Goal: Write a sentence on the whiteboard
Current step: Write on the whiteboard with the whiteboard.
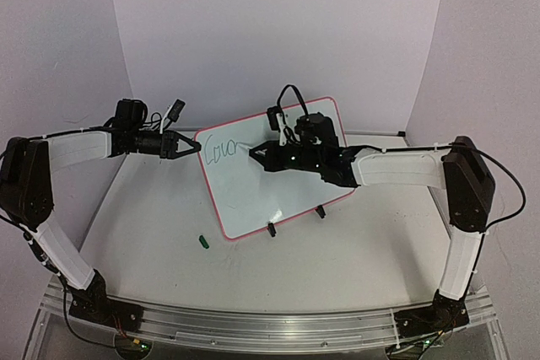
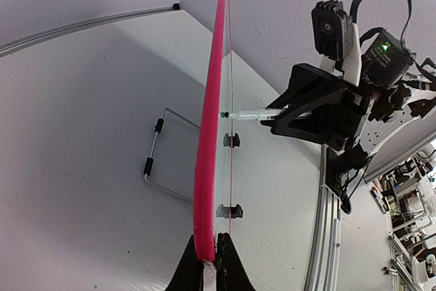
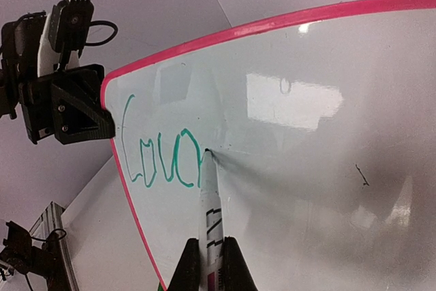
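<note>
The bench (image 1: 337,267) carries the whiteboard (image 1: 253,200) near its middle, standing steeply tilted on its two black clip feet (image 1: 272,229) with its writing face turned toward the right arm. A board this light would probably slide or tip under pen pressure, which seems to be why the left end effector (image 1: 190,147) is closed tight on the pink frame at the board's upper left corner, bracing it. The right end effector (image 1: 257,155) is clamped around a marker (image 3: 210,209), whose tip is pressed to the white surface at the end of the last letter. The sentence (image 3: 160,158) so far amounts to only its first few green letters, so most of the writing is not yet done. The overhead view gives the layout, plus a small green object (image 1: 202,242), likely the marker's cap, lying on the bench just off the board's lower left corner. The left wrist view sees the board edge-on, so it shows the marker meeting the face nearly square and a wire stand (image 2: 160,161) behind the board, but no writing. Only the right wrist view shows the letters and the tip's contact clearly.
</note>
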Robot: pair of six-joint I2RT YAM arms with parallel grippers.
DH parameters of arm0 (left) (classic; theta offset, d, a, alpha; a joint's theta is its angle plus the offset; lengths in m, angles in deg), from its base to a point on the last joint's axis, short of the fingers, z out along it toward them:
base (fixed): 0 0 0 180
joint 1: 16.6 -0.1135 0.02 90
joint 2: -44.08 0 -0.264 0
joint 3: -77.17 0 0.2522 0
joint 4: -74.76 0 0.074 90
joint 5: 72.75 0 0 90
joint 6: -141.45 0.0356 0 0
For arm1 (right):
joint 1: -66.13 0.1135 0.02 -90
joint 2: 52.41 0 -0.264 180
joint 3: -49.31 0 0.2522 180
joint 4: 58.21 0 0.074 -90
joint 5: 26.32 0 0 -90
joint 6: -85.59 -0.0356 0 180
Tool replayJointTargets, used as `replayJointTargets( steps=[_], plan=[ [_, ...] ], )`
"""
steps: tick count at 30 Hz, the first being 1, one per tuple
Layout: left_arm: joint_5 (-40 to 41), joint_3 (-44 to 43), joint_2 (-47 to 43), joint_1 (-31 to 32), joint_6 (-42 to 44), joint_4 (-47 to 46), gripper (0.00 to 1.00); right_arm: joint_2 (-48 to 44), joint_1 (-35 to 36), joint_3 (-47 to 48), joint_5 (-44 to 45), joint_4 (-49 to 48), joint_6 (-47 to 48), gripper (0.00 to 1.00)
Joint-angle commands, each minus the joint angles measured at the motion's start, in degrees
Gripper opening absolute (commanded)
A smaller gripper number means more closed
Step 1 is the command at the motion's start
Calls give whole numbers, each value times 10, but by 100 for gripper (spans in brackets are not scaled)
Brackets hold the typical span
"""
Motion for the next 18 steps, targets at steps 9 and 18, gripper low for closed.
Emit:
replayJointTargets(
  steps=[9, 18],
  plan=[
    [3, -8, -15, 13, 45, 13, 0, -51, -8, -12, 1, -8, 2, 0],
    [4, -9, -17, 13, 45, 14, 0, -118, -13, -56, 7, -4, 5, 0]
  ],
)
